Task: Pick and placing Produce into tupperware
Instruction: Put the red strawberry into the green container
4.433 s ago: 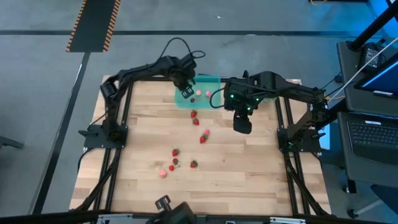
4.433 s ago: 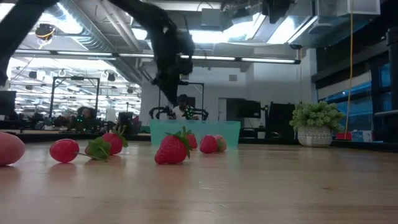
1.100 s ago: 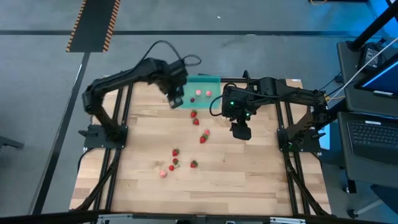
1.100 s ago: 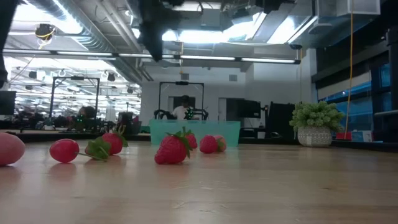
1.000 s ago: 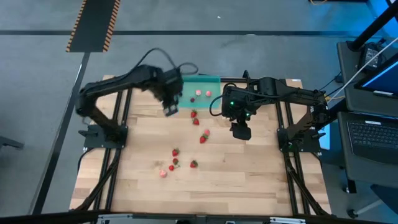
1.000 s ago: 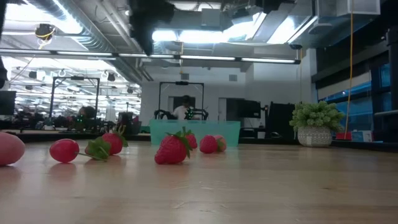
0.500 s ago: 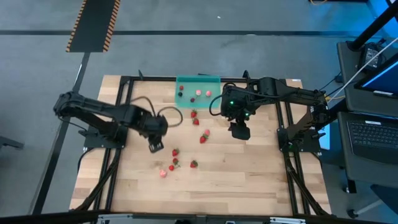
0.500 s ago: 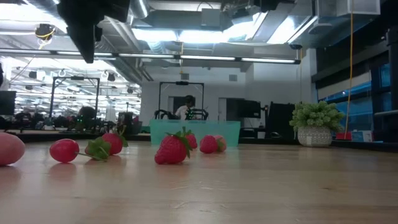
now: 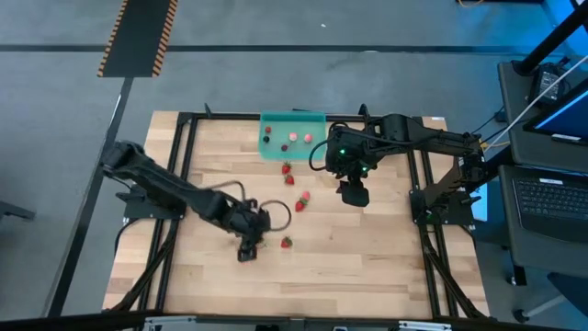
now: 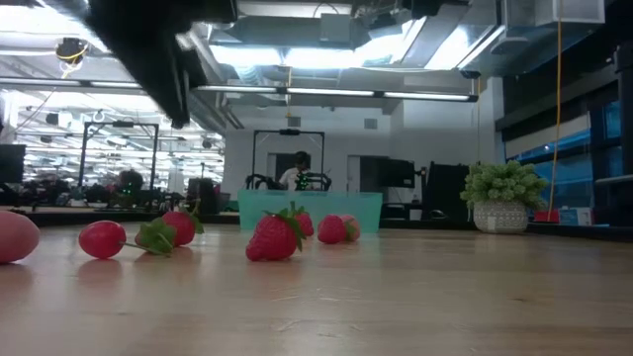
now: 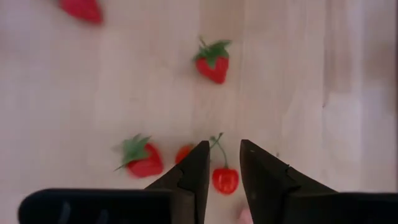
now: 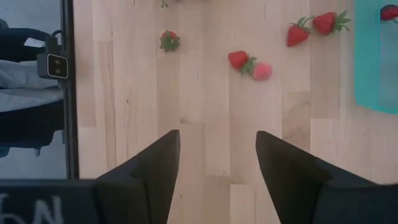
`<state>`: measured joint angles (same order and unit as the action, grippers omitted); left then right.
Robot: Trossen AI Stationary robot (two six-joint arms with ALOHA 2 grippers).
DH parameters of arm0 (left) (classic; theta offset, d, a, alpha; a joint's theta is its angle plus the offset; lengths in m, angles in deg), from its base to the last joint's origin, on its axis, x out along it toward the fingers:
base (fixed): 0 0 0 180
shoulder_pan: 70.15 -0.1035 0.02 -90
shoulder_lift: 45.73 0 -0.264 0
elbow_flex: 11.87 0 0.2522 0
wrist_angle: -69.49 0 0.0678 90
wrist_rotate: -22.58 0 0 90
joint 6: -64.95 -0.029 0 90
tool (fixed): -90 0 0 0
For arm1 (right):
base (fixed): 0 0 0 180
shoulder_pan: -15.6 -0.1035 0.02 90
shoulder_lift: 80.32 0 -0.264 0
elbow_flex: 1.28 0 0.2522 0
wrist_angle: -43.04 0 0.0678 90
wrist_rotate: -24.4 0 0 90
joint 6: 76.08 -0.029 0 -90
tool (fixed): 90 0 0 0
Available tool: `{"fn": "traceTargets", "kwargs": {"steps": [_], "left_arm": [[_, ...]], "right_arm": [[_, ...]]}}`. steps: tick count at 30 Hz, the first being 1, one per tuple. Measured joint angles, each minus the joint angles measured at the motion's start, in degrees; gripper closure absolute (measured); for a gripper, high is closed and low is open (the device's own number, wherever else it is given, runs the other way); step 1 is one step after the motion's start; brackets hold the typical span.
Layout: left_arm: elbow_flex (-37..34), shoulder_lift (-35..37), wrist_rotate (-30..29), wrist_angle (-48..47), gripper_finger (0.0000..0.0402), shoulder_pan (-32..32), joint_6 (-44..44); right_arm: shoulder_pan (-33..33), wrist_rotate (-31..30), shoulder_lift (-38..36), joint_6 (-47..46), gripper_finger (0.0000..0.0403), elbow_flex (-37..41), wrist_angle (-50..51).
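Just changed: a second ago the left gripper (image 9: 246, 246) hung beside the tupperware (image 9: 292, 136) at the table's far edge; now it has swung down over the cluster of berries near the middle of the near half of the table.
Meaning for the task: I judge the drop-off is done and the left arm is lining up its next pick; five pieces already lie in the tupperware, the rest are still out on the wood.
Left gripper state: fingers (image 11: 193, 171) slightly apart, holding nothing, straddling a small red cherry-like piece (image 11: 224, 179) in its wrist view.
Near that piece: a strawberry (image 11: 142, 160) just beside it, another strawberry (image 11: 212, 63) farther out, and a red piece partly behind one finger.
Right gripper (image 9: 355, 193): waits above the table right of centre, fingers spread wide, empty, as in every earlier picture.
Loose produce elsewhere: one berry (image 9: 286, 242) just right of the left gripper; more between the cluster and the tupperware, one (image 9: 287, 168) just in front of it.
Hidden or hard to read: from above, the left gripper covers most of the cluster, so the count there is unclear. At table height the arm is only a dark blur at the top, so its height over the berries is probably small, but I cannot confirm it.
Cut off: a pink piece (image 10: 15, 236) at the low view's edge.
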<state>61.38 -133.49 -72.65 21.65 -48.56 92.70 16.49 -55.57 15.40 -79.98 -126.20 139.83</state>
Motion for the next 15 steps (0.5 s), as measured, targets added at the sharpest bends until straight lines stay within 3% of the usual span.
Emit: {"fn": "traceTargets", "kwargs": {"steps": [7,15], "left_arm": [[-0.05,-10.89,0.85,4.64,0.0328,0.56,-2.85],[0.04,-12.24,3.36,5.16,0.0297,1.14,-7.27]], "right_arm": [[0.00,0.00,0.00,-0.10,0.0189,0.00,-0.13],[0.00,-0.02,0.00,-0.28,0.0189,0.00,-0.60]]}}
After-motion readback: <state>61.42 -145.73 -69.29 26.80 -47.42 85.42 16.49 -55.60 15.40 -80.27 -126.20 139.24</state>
